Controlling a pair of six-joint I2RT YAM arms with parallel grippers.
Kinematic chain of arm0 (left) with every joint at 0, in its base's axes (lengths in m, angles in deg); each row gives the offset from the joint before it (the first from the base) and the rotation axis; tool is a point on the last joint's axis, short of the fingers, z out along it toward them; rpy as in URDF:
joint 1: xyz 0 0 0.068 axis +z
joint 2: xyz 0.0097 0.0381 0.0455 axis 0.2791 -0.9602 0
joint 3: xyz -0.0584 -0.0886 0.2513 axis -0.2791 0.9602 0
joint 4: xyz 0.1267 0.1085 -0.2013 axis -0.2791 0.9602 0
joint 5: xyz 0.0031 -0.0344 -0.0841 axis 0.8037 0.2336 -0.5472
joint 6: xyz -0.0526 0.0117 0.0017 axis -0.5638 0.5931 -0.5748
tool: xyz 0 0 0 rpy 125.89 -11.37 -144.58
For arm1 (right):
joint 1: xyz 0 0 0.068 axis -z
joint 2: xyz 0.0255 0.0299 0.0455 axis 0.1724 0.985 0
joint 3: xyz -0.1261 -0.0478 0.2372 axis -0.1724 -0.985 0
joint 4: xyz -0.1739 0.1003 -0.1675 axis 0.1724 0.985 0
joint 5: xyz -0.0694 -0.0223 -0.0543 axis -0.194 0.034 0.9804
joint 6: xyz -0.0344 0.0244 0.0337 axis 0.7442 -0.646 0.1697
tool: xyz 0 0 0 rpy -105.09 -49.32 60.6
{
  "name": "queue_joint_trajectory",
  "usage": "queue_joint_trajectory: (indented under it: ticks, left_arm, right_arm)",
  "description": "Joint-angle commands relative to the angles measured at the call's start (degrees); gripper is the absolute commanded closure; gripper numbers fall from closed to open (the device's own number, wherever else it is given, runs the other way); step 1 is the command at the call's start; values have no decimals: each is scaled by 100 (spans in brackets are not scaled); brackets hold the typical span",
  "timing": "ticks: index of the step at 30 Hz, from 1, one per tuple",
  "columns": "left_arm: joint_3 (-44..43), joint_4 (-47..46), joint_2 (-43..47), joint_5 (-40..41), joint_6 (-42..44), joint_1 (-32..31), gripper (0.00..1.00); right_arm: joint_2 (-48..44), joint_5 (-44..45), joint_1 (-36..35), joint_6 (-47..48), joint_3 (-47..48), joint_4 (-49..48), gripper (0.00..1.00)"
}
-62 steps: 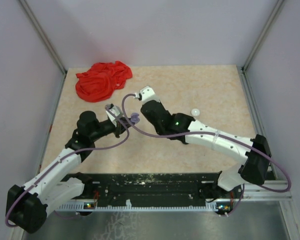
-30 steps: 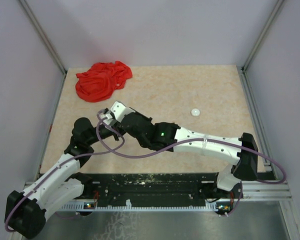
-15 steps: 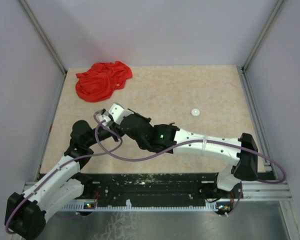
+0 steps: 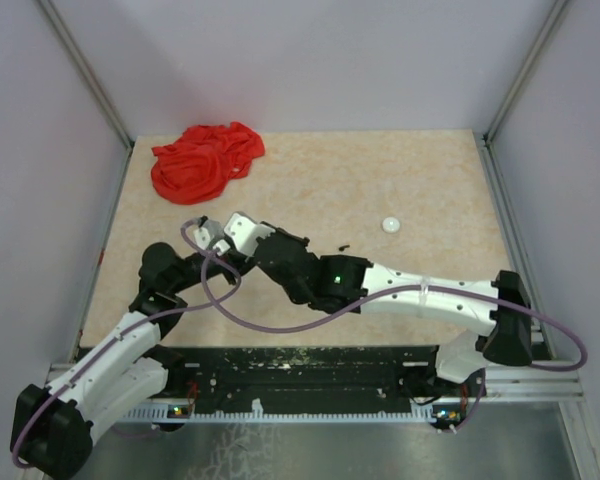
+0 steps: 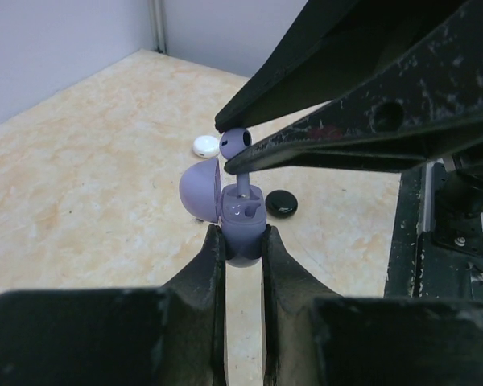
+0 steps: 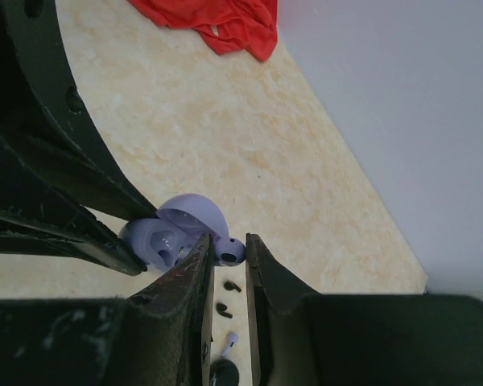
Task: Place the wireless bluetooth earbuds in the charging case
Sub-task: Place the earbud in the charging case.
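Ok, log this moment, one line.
left hand: shut on lavender case | right hand: shut on lavender earbud | stem at case slot, not seated

The lavender earbud (image 5: 236, 143) shows as smooth plastic with a soft sheen, and the lavender case (image 5: 243, 233) matches it, bright highlights in its well. Jaws of the right gripper (image 6: 228, 248) look black, matt, scuffed and speckled with pale wear. The bench (image 4: 380, 180) is a smooth beige marbled top. The red cloth (image 4: 205, 162) is soft, crumpled and matt, and the black puck (image 5: 282, 203) gleams glossy.
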Motion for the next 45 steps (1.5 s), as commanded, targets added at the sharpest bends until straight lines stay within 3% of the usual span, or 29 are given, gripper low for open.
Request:
queue_joint_trajectory:
  ticks: [1,9,15,25,45]
  left_arm:
    - [28,-677,37,-416,-259,37,99]
    - [18,-1094,-148,-687,-716,46,99]
    - [-22,-1188,-327,-646,-970,46,99]
    - [-101,-1170,-439,-623,-1178,44,99]
    - [-150,-1127,-393,-534,-1211,39,99]
  right_arm:
    - [-638,48,-41,452,-191,-529,87]
    - [-1358,-681,-24,1041,-934,-1230,87]
    - [-1395,-933,-56,1221,-840,-1113,87]
    - [-906,-14,-313,2017,-935,-1440,90]
    - [-456,236,-614,2085,-717,-935,91]
